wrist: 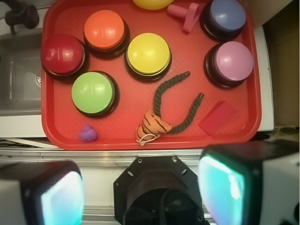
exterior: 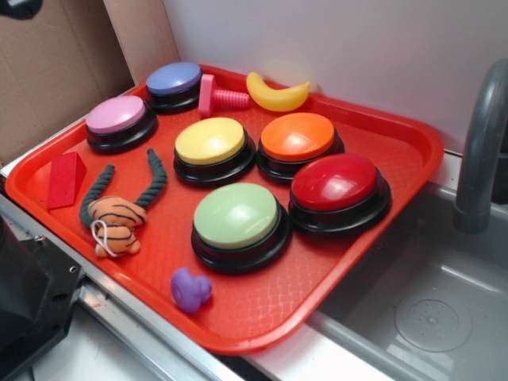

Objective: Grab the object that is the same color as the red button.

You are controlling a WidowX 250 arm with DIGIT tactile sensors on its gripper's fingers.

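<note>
- Plainly, the red wedge block [exterior: 66, 179] [wrist: 217, 118] is small, solid and matte, with one sloped face; it lies near a tray corner, beside the pink button [exterior: 117, 116] [wrist: 233, 61].
- The red button [exterior: 336, 182] [wrist: 62, 54] has a glossy dome on a black base.
- Six buttons stand on the red tray [exterior: 361, 246] [wrist: 122, 132]: red, orange, yellow, green, pink and blue.
- One each: banana, pink bolt, tiger rope toy [exterior: 117, 220] [wrist: 153, 123], purple figure.
- The claw [wrist: 140, 185] is spread wide above the tray's edge, its two fingers [wrist: 222, 185] grasping nothing.
</note>
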